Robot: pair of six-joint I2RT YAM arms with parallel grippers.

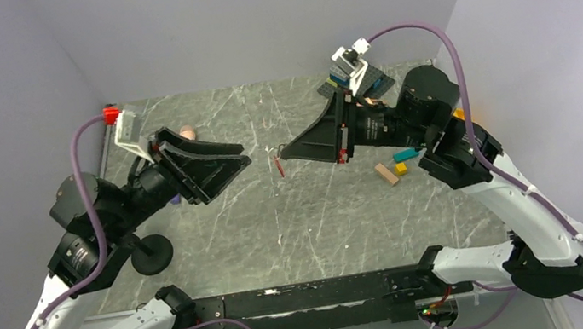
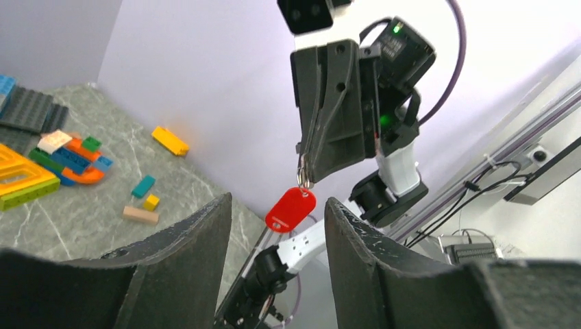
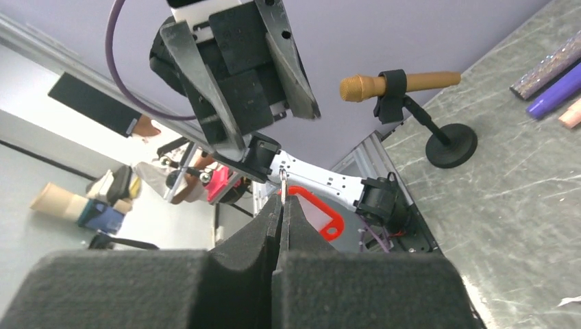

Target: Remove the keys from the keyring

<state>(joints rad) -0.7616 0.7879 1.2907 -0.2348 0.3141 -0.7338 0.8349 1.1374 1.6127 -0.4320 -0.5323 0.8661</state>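
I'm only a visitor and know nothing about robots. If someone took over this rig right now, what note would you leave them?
Left gripper: open, empty, facing the right one with a gap between them.
Right gripper: shut on the keyring, whose red tag dangles free above the table.
Done: keyring picked up and held out.
Left: no key can be made out clearly from here. Check the ring, then probably grip with the left and work the keys off.

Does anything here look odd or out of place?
Only the red tag: it dangles in mid-air from a thin ring pinched in the right gripper, before the open left gripper. Nothing looks broken or spilled.
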